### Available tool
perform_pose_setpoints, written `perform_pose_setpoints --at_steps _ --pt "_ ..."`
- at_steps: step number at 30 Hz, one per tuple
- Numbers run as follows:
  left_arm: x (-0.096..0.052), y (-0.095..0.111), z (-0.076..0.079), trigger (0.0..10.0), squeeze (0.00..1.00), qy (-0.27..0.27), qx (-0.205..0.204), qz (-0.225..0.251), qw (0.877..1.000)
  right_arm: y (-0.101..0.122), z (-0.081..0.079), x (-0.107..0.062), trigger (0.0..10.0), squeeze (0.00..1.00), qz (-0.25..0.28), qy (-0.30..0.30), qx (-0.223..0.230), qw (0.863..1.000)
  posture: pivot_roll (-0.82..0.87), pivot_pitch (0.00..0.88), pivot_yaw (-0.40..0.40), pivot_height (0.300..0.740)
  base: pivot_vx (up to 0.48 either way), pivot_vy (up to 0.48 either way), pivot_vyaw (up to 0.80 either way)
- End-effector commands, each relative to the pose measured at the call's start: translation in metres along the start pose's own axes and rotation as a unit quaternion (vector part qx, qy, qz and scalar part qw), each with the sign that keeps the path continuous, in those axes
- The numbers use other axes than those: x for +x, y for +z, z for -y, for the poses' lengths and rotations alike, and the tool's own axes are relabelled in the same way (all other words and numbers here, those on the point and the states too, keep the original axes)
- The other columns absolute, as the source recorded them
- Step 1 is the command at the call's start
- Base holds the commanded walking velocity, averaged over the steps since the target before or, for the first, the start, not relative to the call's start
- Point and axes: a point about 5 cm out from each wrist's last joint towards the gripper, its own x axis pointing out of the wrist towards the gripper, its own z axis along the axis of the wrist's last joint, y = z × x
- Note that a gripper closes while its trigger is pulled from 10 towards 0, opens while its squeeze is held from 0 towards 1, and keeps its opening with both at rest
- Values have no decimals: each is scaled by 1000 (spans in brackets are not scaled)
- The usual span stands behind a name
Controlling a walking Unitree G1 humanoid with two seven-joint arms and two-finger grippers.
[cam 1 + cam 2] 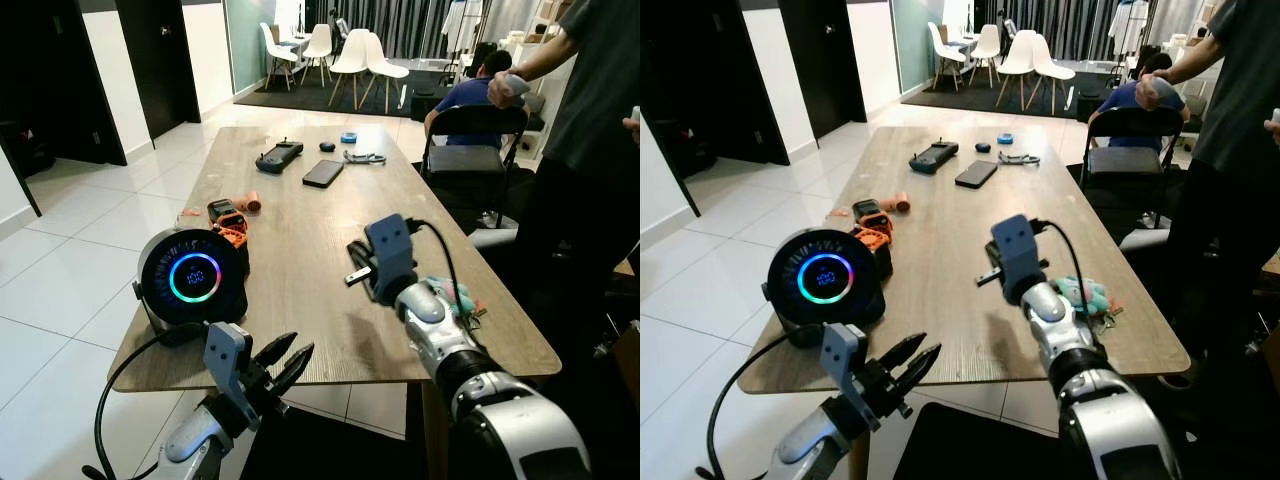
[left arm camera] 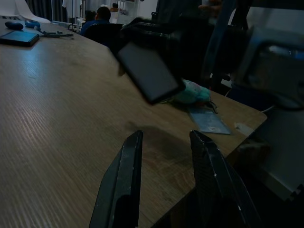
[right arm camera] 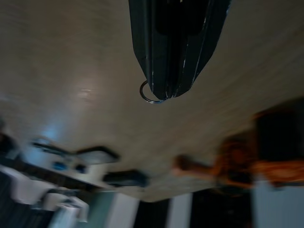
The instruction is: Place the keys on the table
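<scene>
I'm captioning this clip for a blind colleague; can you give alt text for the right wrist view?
The right end effector, fingers shut together, hangs over the wooden table with a small metal key ring poking out at its tip. The picture is blurred; dark devices and an orange object lie farther along the table.

The wooden desk [image 1: 300,250] before me is carrying a round glowing speaker [image 1: 192,278] at its near left corner, an orange-black tool [image 1: 228,220] behind it, a teal plush with keys [image 1: 462,298] by the right edge, and a phone [image 1: 323,173] and controller [image 1: 278,155] toward the far end.
</scene>
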Motion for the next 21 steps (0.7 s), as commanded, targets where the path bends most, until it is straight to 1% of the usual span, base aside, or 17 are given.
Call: perform_pose_setpoints --at_steps 1,3,9,10,12,13,14,15,16,18,19,20,21 --pt "1 -2 6 10000 0 -3 -6 -3 1000 -2 -4 -1 10000 0 2 15 -8 1000 32 147 -1 740 0 0 0" --pt "4 -2 6 10000 0 6 4 -1 1000 -5 -12 -2 10000 0 -1 35 -26 999 33 147 -2 740 0 0 0" --pt "6 -1 4 10000 0 14 7 2 1000 -5 -16 -2 10000 0 3 44 -24 999 32 146 -4 740 0 0 0" --pt "7 0 4 10000 0 14 8 3 1000 -5 -16 -2 10000 24 4 47 -20 999 31 142 -4 740 0 0 0" --pt "7 0 4 10000 0 15 8 3 1000 -5 -16 -2 10000 24 5 48 -19 999 31 140 -4 740 0 0 0" --pt "7 0 3 10000 0 16 8 3 1000 -5 -16 -2 10000 314 6 48 -16 999 28 137 -4 740 0 0 0" --pt "7 -1 3 10000 0 17 8 3 1000 -5 -15 -2 10000 659 8 47 -14 999 28 136 -4 740 0 0 0" --pt "7 -1 3 10000 0 20 9 3 1000 -4 -14 -2 10000 710 10 45 -14 999 28 136 -4 740 0 0 0" --pt "7 -1 2 10000 0 21 10 3 1000 -4 -13 -2 10000 682 11 44 -14 999 28 136 -4 740 0 0 0" --pt "7 -1 1 10000 0 26 12 3 1000 -1 -12 -2 10000 678 22 38 -2 999 26 133 -4 740 0 0 0" --pt "7 -1 1 10000 0 27 12 3 1000 0 -11 -2 10000 694 29 35 8 999 25 131 -4 740 0 0 0" --pt "7 -1 0 10000 0 28 13 3 1000 2 -10 -2 10000 816 36 34 14 999 25 131 -4 740 0 0 0" --pt "7 -1 0 10000 0 28 13 3 1000 2 -10 -2 10000 816 36 34 14 999 25 131 -4 740 0 0 0"
